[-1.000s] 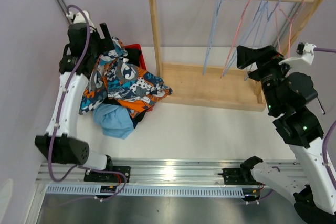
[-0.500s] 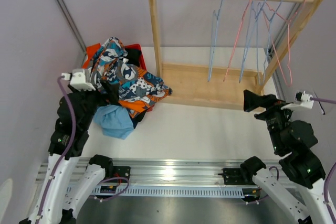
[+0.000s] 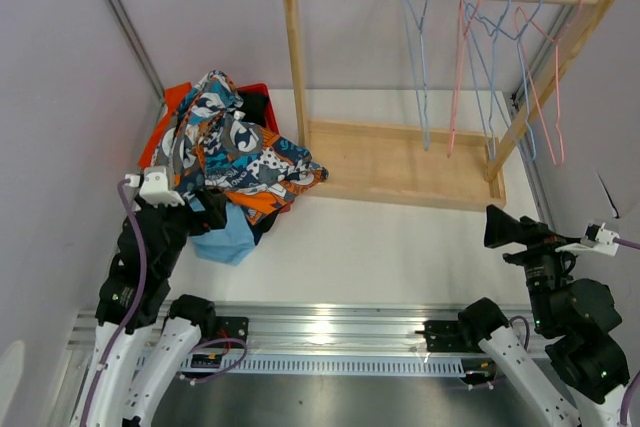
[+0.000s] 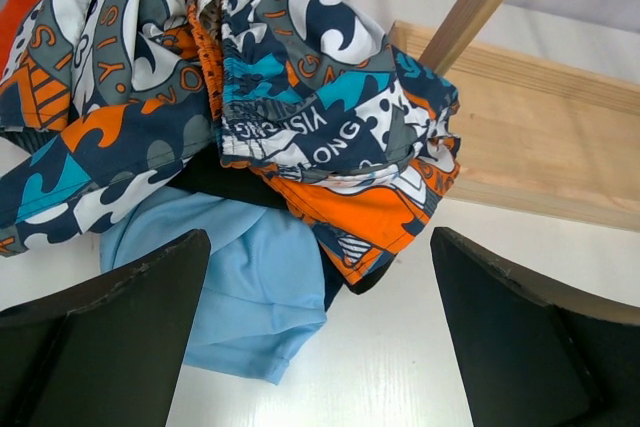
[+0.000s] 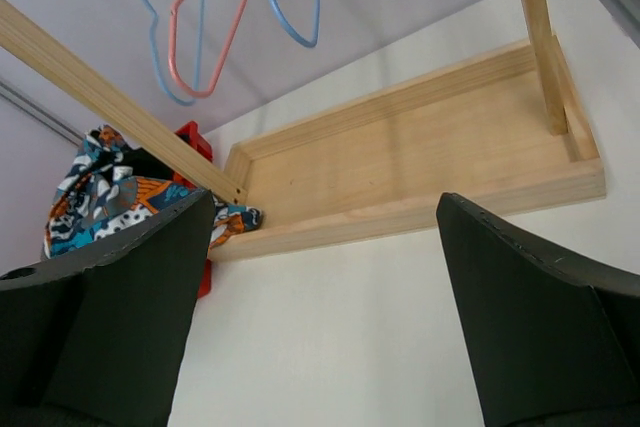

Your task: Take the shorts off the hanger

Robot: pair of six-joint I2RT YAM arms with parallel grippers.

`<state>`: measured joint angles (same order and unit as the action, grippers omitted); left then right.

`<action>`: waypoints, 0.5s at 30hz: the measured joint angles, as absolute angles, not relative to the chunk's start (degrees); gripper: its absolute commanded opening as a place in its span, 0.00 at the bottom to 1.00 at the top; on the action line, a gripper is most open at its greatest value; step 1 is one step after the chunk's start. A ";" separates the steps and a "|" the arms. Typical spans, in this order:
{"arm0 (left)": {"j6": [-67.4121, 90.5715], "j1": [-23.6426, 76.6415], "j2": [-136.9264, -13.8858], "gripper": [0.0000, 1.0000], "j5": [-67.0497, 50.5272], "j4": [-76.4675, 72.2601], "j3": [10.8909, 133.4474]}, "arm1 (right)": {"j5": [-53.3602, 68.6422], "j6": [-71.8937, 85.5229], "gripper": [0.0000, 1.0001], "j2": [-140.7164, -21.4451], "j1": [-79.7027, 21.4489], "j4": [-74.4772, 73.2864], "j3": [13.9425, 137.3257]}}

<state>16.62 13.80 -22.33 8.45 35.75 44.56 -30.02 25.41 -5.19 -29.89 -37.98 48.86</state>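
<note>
Orange, black, light blue and patterned shorts lie heaped at your ten o'clock, off the hangers at one o'clock. Your left gripper and right gripper both stand wide apart, holding nothing.

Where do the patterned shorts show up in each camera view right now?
Top view: patterned shorts at the upper left.
Left wrist: the shorts fill the upper middle.
Right wrist: the shorts sit at the far left edge.
Shared landmark: wooden rack base, right of them in every view.
</note>
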 measured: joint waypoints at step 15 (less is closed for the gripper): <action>16.62 14.59 -26.00 0.98 9.32 36.32 44.45 | -29.43 24.49 0.99 -5.98 -29.91 -39.44 47.68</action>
<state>16.62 14.59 -26.00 9.32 36.32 44.45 -29.43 24.49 -5.98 -29.91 -39.44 47.68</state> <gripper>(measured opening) 0.983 0.993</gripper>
